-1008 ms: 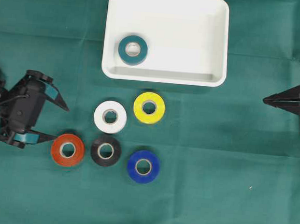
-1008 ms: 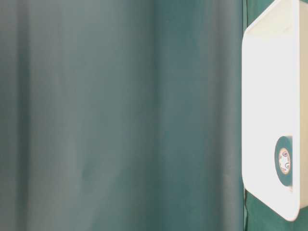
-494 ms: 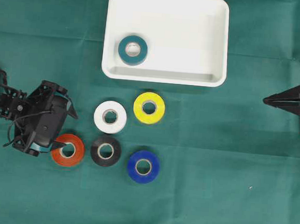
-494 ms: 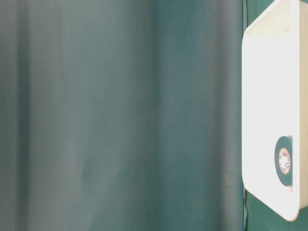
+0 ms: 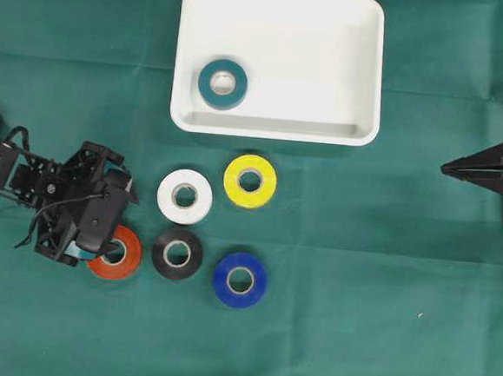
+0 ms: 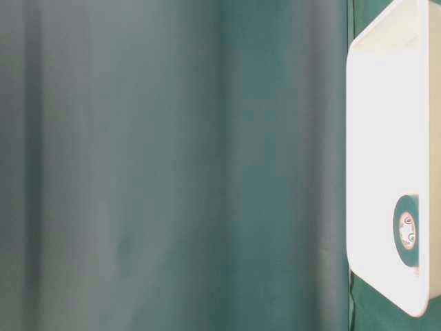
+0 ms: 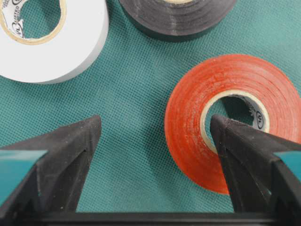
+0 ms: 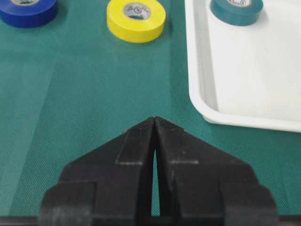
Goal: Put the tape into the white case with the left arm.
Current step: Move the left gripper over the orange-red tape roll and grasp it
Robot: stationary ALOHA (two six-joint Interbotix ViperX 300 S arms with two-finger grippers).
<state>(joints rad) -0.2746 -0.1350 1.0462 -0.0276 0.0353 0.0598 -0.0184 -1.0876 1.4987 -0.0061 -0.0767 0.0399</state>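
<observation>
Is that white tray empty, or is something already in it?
Not empty. One teal tape roll lies flat inside the white case, near its left side.

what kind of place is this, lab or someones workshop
Most likely a robotics lab tabletop set up for a sorting exercise: a green cloth covers the whole surface, coloured tape rolls are laid out beside a white case, and two robot arms flank it, the left gripper over the rolls.

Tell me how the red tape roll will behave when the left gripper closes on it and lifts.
The red tape roll lies flat on the green cloth, so it probably won't roll while gripped. Its thick wound ring looks stiff and should hardly squash. One finger sits over the core hole, the other outside, so the left gripper would pinch one wall and the roll may hang tilted.
</observation>
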